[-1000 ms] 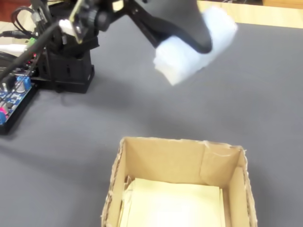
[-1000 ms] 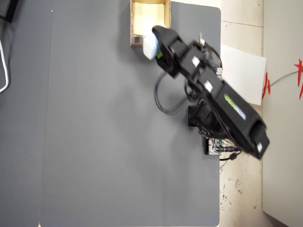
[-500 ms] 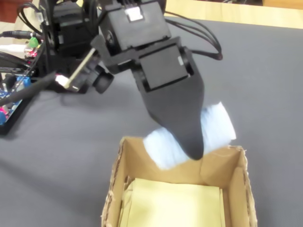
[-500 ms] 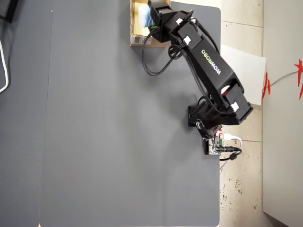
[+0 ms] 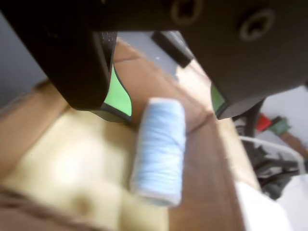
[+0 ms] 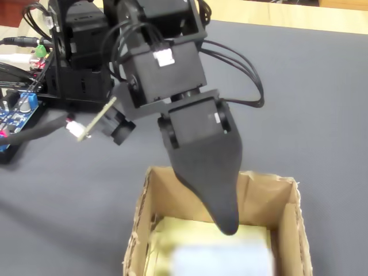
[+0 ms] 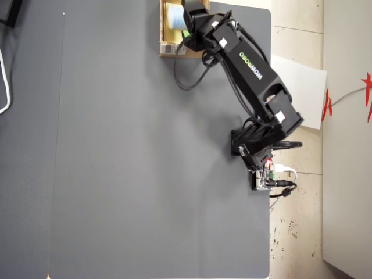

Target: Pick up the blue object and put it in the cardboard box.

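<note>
Pincer (image 5: 166, 113) hanging spread above the cardboard box (image 5: 202, 159), green-padded jaws apart and holding nothing. Blue object (image 5: 160, 150) is lying free on the pale yellowish floor, just beside the brown wall that the wrist view shows on its right. Judging the release as made; the step in hand is the exit. Best done by rising straight up with jaws spread, no sideways sweep, since the fixed view is showing the dark jaw tip dipping below the rim. Box is sitting at the bench (image 7: 116, 145) edge in the overhead view; open grey surface is lying toward the arm's base.
</note>
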